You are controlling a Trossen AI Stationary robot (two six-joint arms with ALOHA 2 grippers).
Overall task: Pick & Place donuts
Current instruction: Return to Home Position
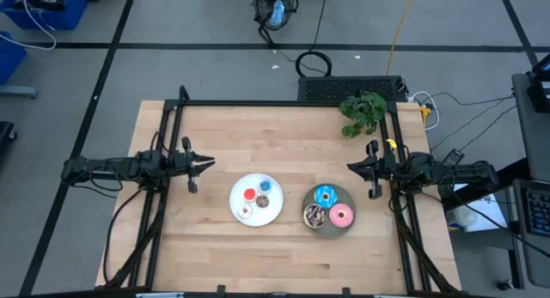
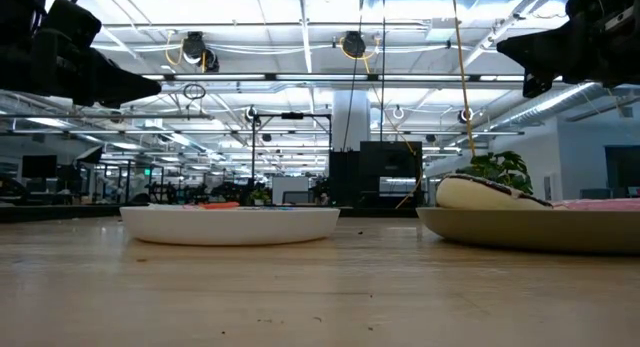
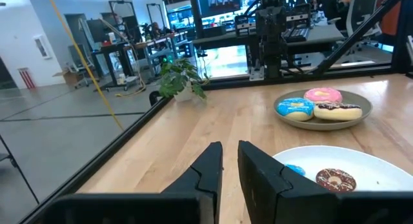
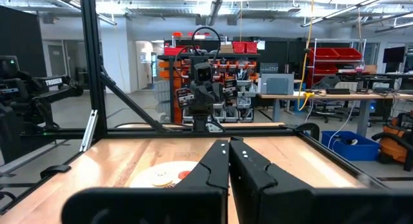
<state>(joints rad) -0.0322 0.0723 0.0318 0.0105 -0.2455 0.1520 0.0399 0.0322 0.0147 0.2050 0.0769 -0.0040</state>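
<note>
Both grippers empty at the desk's side edges; all seven toy ring donuts on two plates.

The left gripper (image 1: 209,166) hangs above the pale wooden desk (image 1: 258,135) near its left edge, fingers slightly apart, holding nothing. The right gripper (image 1: 351,167) hangs near the right edge, fingers pressed together and empty. The plain white round plate (image 1: 236,195) lies near the desk's middle and carries the tiny red donut (image 1: 250,195), tiny blue donut (image 1: 265,187), tiny brown donut (image 1: 263,202) and tiny white donut (image 1: 246,211). Just beside it, toward the right edge, the grey round plate (image 1: 331,232) carries the larger blue sprinkled donut (image 1: 325,195), larger pink donut (image 1: 341,216) and dark sprinkled donut (image 1: 315,215). A small green leafy plant (image 1: 363,112) stands at the desk's right rear corner.
</note>
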